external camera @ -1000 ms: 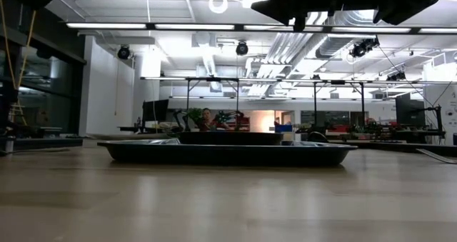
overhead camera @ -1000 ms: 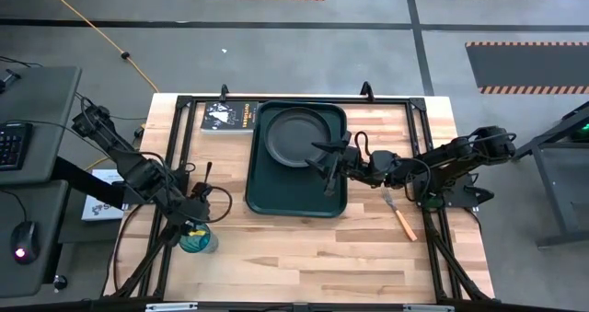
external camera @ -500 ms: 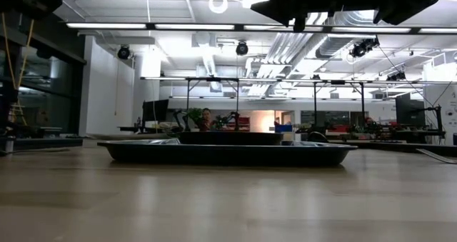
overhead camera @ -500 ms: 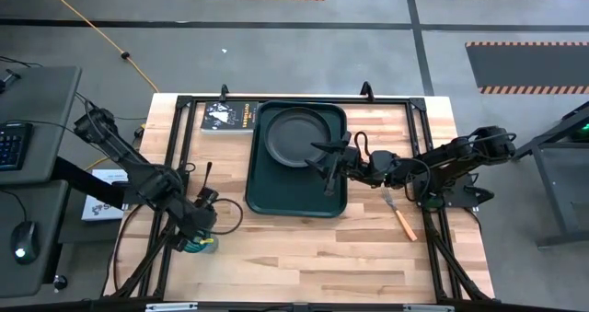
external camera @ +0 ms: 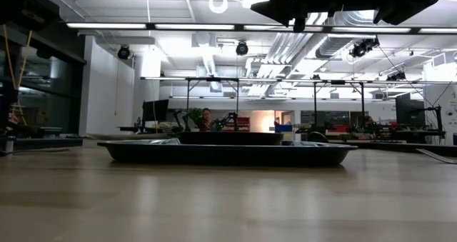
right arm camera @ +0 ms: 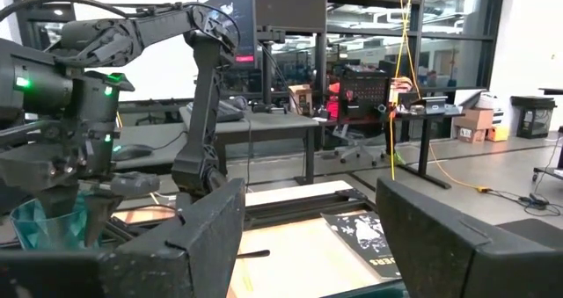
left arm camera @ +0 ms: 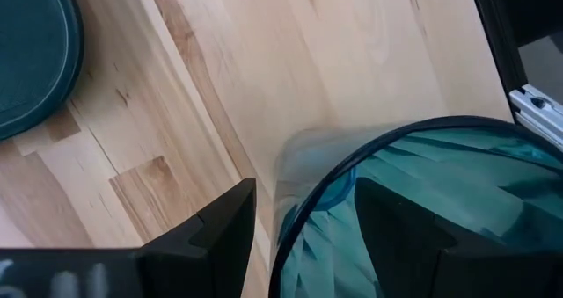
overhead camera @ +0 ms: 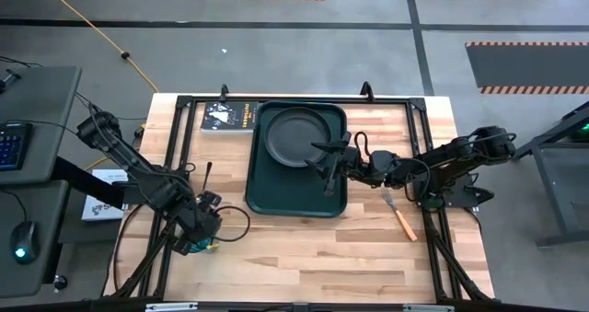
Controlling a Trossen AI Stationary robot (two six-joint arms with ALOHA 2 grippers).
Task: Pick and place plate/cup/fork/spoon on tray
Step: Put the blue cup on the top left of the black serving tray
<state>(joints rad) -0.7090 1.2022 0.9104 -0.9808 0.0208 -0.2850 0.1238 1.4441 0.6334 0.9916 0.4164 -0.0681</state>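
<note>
The teal cup (left arm camera: 413, 201) stands upright on the table near its left near corner; in the high view (overhead camera: 196, 246) my left gripper hides most of it. My left gripper (overhead camera: 204, 229) is open right above it, one finger outside the rim and one over the cup's mouth. The dark grey plate (overhead camera: 296, 135) lies in the far half of the green tray (overhead camera: 294, 202). My right gripper (overhead camera: 328, 172) is open and empty above the tray's right part. The orange-handled fork (overhead camera: 403, 222) lies on the table right of the tray. The spoon's dark handle shows just beyond my left gripper. My left gripper comes at the cup from above, pointing down, with the cup's rim (left arm camera: 303, 210) in the gap between its two fingers (left arm camera: 224, 223). I cannot tell whether either finger touches the wall. The cup stands on the table.
A black printed book (overhead camera: 228, 116) lies at the far edge, left of the tray. Bare wood lies between the cup and the tray and along the near edge. In the low view the tray (external camera: 228, 153) with the plate (external camera: 228, 137) stands mid-table.
My left gripper has come down over the cup, which showed free beside it a second ago and is now mostly covered. The cup has stayed in place.
</note>
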